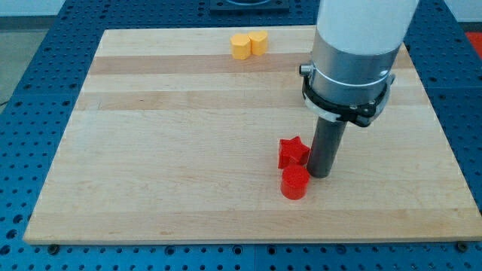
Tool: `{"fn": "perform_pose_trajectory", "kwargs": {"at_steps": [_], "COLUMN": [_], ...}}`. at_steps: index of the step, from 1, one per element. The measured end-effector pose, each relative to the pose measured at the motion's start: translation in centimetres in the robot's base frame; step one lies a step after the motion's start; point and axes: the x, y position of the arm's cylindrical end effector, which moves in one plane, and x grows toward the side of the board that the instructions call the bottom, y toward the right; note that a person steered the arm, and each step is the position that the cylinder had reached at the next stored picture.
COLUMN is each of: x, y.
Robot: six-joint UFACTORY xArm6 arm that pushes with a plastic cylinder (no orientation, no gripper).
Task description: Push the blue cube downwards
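Looking for the blue cube, I cannot see it anywhere; maybe the arm hides it. My tip (318,175) has no gripper and sits touching the red star (292,151) and red cylinder (294,183). Moving now may shove those instead.

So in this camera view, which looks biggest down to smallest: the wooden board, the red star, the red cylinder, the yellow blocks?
1. Wooden board, by far.
2. Red star and red cylinder: about alike.
3. The two yellow blocks: each looks slightly smaller, but they sit farther away, so unsure.

My tip (319,175) beside red star (293,151), red cylinder (294,183) (touching), two yellow blocks (248,44) at top
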Motion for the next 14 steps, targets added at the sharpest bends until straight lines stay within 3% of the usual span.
{"fn": "perform_pose_trajectory", "kwargs": {"at_steps": [3, 6, 10, 11, 12, 13, 14], "x": [5.6, 5.6, -0.7, 3.7, 8.9, 8.9, 5.5], "y": [0.0, -0.7, -11.9, -12.3, -12.2, -10.6, -4.6]}}
